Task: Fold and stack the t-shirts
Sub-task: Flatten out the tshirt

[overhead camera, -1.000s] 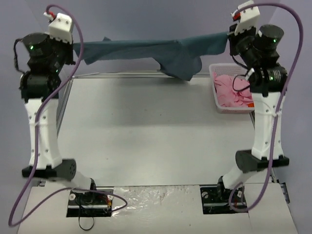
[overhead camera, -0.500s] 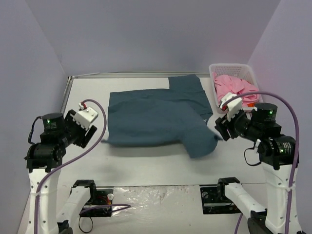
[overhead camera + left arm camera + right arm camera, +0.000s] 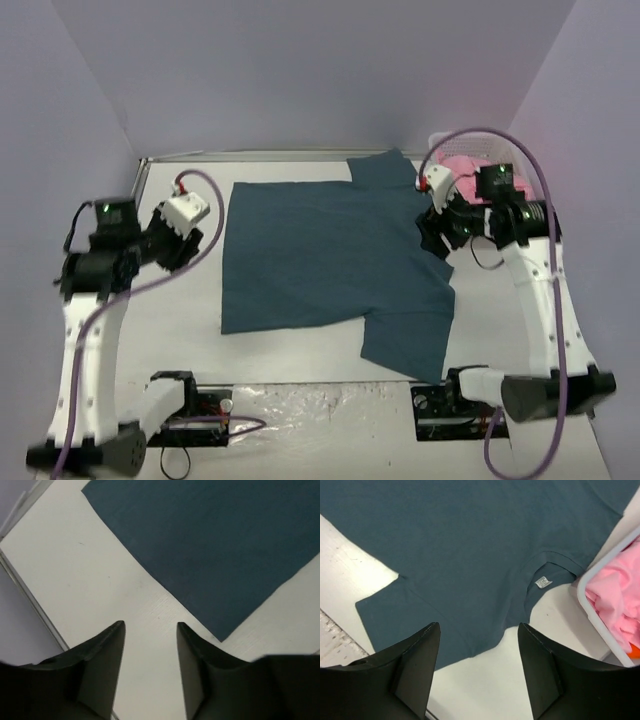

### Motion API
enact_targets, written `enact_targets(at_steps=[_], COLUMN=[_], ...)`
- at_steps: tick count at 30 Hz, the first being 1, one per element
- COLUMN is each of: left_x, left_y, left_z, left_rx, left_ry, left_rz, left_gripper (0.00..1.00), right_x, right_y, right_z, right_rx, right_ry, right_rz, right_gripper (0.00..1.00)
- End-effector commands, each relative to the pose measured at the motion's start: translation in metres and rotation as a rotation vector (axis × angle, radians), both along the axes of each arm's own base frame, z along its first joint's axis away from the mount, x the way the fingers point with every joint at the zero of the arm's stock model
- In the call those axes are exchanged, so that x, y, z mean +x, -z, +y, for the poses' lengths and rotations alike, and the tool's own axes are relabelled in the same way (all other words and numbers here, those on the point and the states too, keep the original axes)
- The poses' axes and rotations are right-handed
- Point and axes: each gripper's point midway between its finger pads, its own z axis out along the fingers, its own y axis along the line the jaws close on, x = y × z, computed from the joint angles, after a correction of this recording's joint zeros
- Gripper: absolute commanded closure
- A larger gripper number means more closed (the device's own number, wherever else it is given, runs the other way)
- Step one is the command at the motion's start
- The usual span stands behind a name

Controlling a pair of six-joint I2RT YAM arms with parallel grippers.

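The dark teal t-shirt [image 3: 325,255] lies spread flat on the white table, collar toward the right, one sleeve at the near right and one at the far side. My left gripper [image 3: 188,248] hovers just off its left hem, open and empty; in the left wrist view that gripper [image 3: 150,630] is over bare table with the teal shirt [image 3: 225,545] ahead. My right gripper [image 3: 436,236] stands open above the collar side. The right wrist view shows the gripper [image 3: 479,630] empty, the teal shirt [image 3: 460,545] with its neck label, and the pink t-shirt [image 3: 620,595] crumpled in the basket.
The white lattice basket [image 3: 441,138] sits at the far right corner, mostly hidden behind my right arm; its rim [image 3: 590,605] is close to the teal collar. Grey walls close the table at the back and both sides. The arm bases stand at the near edge.
A second ago both grippers held the teal shirt stretched in the air at the back. It has dropped flat onto the table, both grippers have opened and let go, and the arms have come down.
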Motion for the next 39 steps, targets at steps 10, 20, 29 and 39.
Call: enact_targets(at_steps=[10,20,29,39], left_x=[0.195,0.261,0.27,0.272], left_y=[0.117,0.165,0.225,0.264], left_z=[-0.016,-0.07,-0.068,-0.063], left_rx=[0.0,-0.087,-0.024,-0.005], left_ry=[-0.254,-0.217,-0.257,-0.288], left_rz=[0.232,0.369,0.522,0.632], left_gripper=[0.98,0.98,0.98,0.98], right_x=[0.128,0.22,0.244,0.24], right_y=[0.122,0.185,0.215,0.257], right_z=[0.005,-0.016,-0.021,-0.005], right_rx=[-0.034,-0.207,-0.248,-0.269], right_ry=[0.082,0.308,0.365,0.331], right_rz=[0.25,0.286,0.304,0.381], right_gripper=[1.0,1.0,1.0,1.0])
